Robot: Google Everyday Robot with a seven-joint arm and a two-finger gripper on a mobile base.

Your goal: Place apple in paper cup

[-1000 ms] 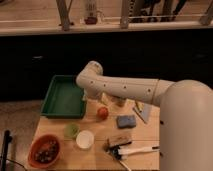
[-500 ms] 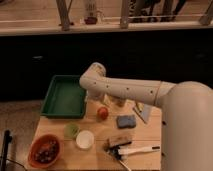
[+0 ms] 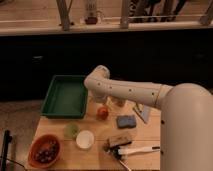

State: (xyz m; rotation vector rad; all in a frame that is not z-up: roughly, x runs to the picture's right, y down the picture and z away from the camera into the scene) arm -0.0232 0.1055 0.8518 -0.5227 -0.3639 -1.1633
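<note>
The apple (image 3: 102, 113) is a small red-orange fruit on the wooden table (image 3: 100, 154), just right of the green tray. The paper cup (image 3: 85, 139) is white, stands upright and lies in front of the apple and a little to the left, with a gap between them. My white arm reaches in from the right, bends at its elbow (image 3: 99, 81) and drops toward the table. My gripper (image 3: 101, 102) hangs right above the apple, mostly hidden behind the arm's end.
A green tray (image 3: 65, 95) sits at the table's back left. An orange bowl (image 3: 45, 151) with dark contents is at the front left, with a small green cup (image 3: 71, 130) beside the paper cup. A blue sponge (image 3: 126, 121) lies right of the apple. A white-handled brush (image 3: 134, 150) lies at the front right.
The arm's elbow has sunk lower and shifted slightly right, bringing the gripper down closer over the apple. The apple and the cup have not moved.
</note>
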